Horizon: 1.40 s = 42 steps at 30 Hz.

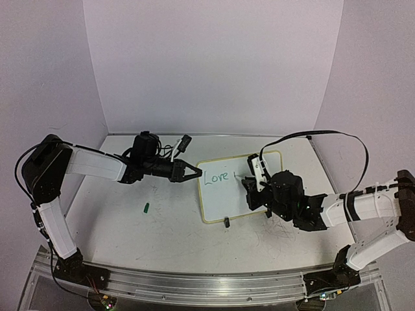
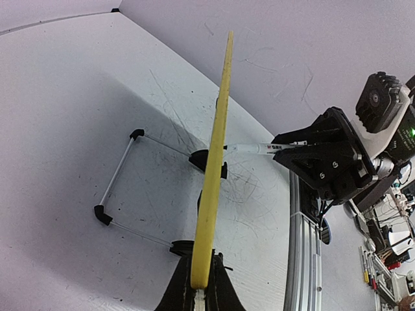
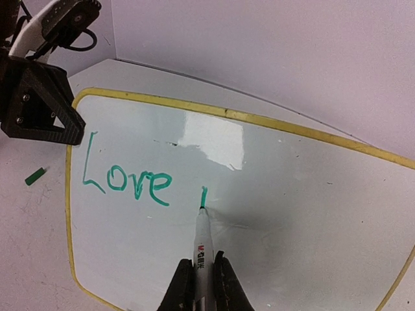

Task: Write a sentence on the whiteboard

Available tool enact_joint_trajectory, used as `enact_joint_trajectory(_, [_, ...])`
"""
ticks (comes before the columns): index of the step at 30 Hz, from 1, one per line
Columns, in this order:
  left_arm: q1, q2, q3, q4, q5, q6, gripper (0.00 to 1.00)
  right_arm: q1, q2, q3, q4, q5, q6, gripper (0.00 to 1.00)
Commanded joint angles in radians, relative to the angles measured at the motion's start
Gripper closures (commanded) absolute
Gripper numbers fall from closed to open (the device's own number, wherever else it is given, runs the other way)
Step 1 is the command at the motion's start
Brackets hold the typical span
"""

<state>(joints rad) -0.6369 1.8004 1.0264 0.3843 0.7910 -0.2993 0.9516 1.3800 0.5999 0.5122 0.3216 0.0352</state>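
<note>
right gripper: pinching marker | left gripper: clamping whiteboard edge | "Love" + one stroke down, rest to go

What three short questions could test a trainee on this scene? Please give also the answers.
1. True or false: the left fingers grip the edge of the whiteboard.
2. Which word is written on the board? A. Love B. Live C. Lone
3. Fill in: the right fingers hold a ___ whose tip touches the board.
Key: 1 true; 2 A; 3 marker.
</note>
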Motion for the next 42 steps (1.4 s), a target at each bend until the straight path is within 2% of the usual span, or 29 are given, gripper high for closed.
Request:
enact_joint_trajectory(1, [-0.020, -0.004, 0.023, -0.050, -0.033, 0.029, 1.00, -0.006, 0.015, 0.039, 0.045, 0.024, 0.002, 1.00])
enact_joint_trajectory(22, [-0.020, -0.007, 0.021, -0.051, -0.033, 0.031, 1.00, -0.015, 0.000, 0.027, 0.050, 0.126, 0.033, 1.00])
enact_joint_trajectory(42, [-0.022, -0.010, 0.021, -0.051, -0.029, 0.032, 1.00, -0.013, -0.021, -0.022, -0.028, 0.079, 0.101, 1.00])
